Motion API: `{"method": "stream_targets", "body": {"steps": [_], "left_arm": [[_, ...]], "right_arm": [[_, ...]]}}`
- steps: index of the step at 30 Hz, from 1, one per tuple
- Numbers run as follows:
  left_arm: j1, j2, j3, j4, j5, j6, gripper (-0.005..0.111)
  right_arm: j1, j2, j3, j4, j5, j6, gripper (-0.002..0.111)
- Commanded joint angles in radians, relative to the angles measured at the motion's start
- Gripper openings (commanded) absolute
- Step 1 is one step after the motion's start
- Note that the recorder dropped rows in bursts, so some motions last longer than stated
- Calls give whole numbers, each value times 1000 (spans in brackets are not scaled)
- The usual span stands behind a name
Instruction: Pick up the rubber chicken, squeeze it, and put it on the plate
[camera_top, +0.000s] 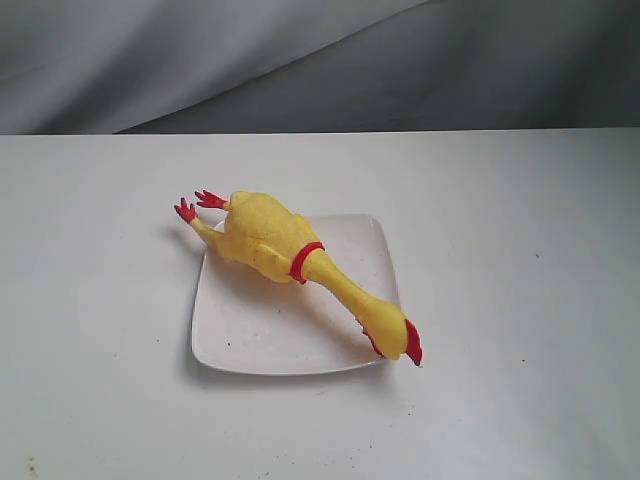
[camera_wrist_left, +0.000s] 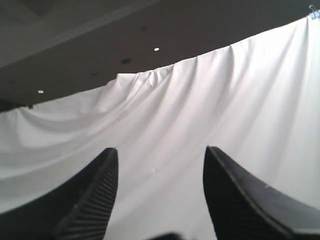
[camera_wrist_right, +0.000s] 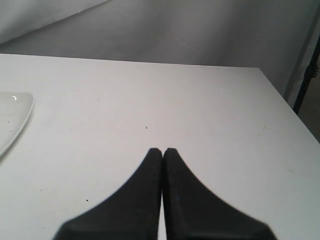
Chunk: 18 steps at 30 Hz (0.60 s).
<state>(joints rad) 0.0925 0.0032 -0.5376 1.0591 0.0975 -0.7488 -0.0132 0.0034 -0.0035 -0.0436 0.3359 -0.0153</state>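
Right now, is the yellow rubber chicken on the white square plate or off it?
On it. The yellow rubber chicken lies across the white square plate, body and neck on it, red feet and head overhanging opposite corners.

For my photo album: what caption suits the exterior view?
Yellow rubber chicken lying diagonally across a white square plate, feet and head overhanging, on a white table.

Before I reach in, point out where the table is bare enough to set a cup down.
The table is bare left of the plate, right of it, and between its far rim and the curtain. The plate itself is crowded: the chicken lies across it, feet and head overhanging opposite corners.
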Motion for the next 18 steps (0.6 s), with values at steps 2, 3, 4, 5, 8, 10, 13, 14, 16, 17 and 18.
{"method": "stream_targets", "body": {"steps": [2, 3, 4, 5, 8, 10, 13, 14, 16, 17, 18], "left_arm": [[2, -3, 14, -263, 36, -12, 50], [2, -3, 24, -280, 26, -12, 50], [2, -3, 41, -297, 16, -8, 50], [2, -3, 60, -311, 12, -2, 50], [2, -3, 118, -424, 12, 83, 50], [2, -3, 160, -590, 15, 253, 50], [2, -3, 214, -832, 15, 516, 50], [2, -3, 229, -874, 15, 572, 50], [2, -3, 266, -916, 15, 608, 50], [2, -3, 283, -916, 15, 610, 50], [2, -3, 301, -916, 15, 615, 50]], "right_arm": [[-9, -3, 3, 6, -2, -2, 0], [-9, -3, 3, 6, -2, -2, 0], [-9, -3, 3, 6, -2, -2, 0], [-9, -3, 3, 6, -2, -2, 0], [-9, -3, 3, 6, -2, -2, 0], [-9, -3, 3, 6, -2, -2, 0], [-9, -3, 3, 6, -2, -2, 0], [-9, -3, 3, 6, -2, -2, 0], [-9, -3, 3, 6, -2, -2, 0], [-9, -3, 3, 6, -2, -2, 0], [-9, -3, 3, 6, -2, -2, 0]]}}
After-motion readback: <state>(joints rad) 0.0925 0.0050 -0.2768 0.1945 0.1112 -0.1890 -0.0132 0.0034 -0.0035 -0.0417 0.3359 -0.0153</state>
